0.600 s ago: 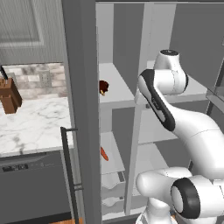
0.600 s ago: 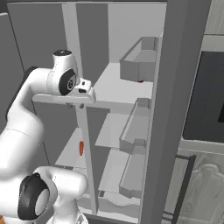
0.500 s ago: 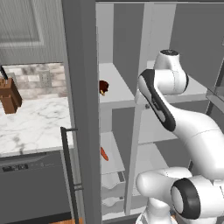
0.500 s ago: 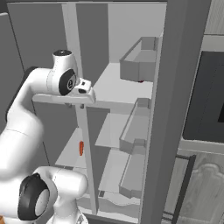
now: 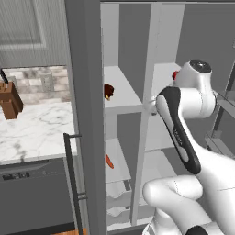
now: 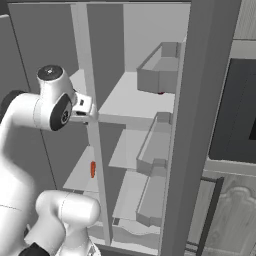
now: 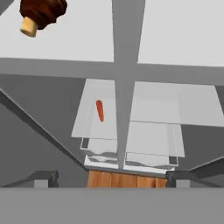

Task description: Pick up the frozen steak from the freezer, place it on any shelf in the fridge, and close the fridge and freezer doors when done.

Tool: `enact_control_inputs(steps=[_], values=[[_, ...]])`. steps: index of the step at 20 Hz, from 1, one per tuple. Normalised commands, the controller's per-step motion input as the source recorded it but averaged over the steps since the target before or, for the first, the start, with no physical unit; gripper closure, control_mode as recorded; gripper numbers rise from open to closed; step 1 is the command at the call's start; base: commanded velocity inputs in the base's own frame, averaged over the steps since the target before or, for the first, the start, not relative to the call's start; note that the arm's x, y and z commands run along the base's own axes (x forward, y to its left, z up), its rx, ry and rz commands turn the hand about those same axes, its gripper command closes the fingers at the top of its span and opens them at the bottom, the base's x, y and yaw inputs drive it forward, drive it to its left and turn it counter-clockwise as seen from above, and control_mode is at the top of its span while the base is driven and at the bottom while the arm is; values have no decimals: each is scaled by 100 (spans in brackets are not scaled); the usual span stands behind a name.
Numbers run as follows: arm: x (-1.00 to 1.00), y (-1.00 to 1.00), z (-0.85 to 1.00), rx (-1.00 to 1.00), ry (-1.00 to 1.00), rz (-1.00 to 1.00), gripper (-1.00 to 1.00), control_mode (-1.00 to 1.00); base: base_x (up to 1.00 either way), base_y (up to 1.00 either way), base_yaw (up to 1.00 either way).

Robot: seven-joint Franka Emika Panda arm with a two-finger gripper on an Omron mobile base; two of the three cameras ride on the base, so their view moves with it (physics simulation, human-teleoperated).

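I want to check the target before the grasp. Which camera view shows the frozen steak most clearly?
The hand view shows the frozen steak best: it is large, near the top left corner, on a white freezer shelf. The left base view shows it small, partly behind the door edge. In the right base view I cannot find it.

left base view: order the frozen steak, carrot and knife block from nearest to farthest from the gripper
1. frozen steak, on the freezer shelf just left of the gripper
2. carrot, one shelf lower
3. knife block, far left on the counter
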Motion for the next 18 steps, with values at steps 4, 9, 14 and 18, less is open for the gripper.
enact_control_inputs(steps=[4, 9, 14, 18], values=[[-39, 50, 70, 1, -39, 0, -100, -100, 0, 0, 0], [-6, 61, 75, 0, -22, 0, -100, -100, 0, 0, 0], [0, 58, 42, 0, -5, 0, -100, -100, 0, 0, 0], [0, 36, 3, 0, 0, 0, -100, -100, 0, 0, 0]])
